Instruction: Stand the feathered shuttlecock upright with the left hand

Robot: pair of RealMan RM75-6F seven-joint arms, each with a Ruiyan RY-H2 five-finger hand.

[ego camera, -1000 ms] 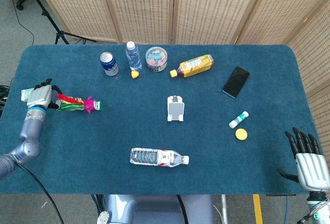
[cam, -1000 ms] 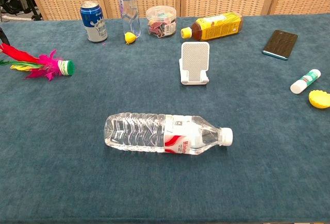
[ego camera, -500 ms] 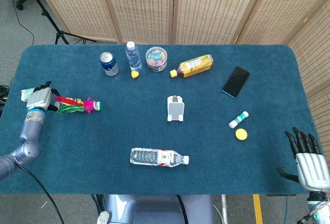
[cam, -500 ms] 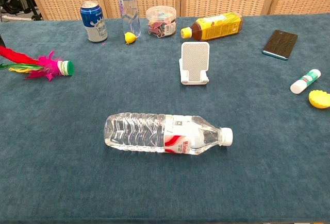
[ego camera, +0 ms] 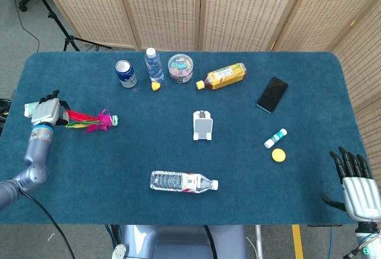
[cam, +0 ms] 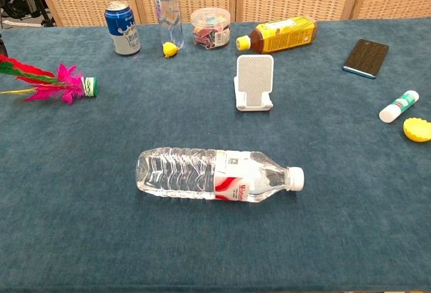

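Note:
The feathered shuttlecock point(ego camera: 92, 120) lies on its side near the table's left edge, with its green-and-white base point(ego camera: 114, 119) pointing right and its red, pink and yellow feathers pointing left. My left hand point(ego camera: 46, 111) is at the feather end and grips the tips of the red feathers. The chest view shows the shuttlecock point(cam: 57, 84) at the far left, with its feather tips running out of frame and the left hand out of sight. My right hand point(ego camera: 357, 187) hangs over the table's front right corner, fingers spread, holding nothing.
A blue can point(ego camera: 125, 73), an upright water bottle point(ego camera: 153, 64), a jar of clips point(ego camera: 180, 68) and a lying yellow bottle point(ego camera: 223, 76) line the back. A phone stand point(ego camera: 202, 125) sits mid-table and a lying water bottle point(ego camera: 183, 181) in front. A phone point(ego camera: 272, 94), a glue stick point(ego camera: 275, 138) and a yellow cap point(ego camera: 278, 155) lie on the right.
The shuttlecock has rolled and shifted a little in the left hand's grip; its feathers have turned and its base sits slightly higher. The right hand has not moved.

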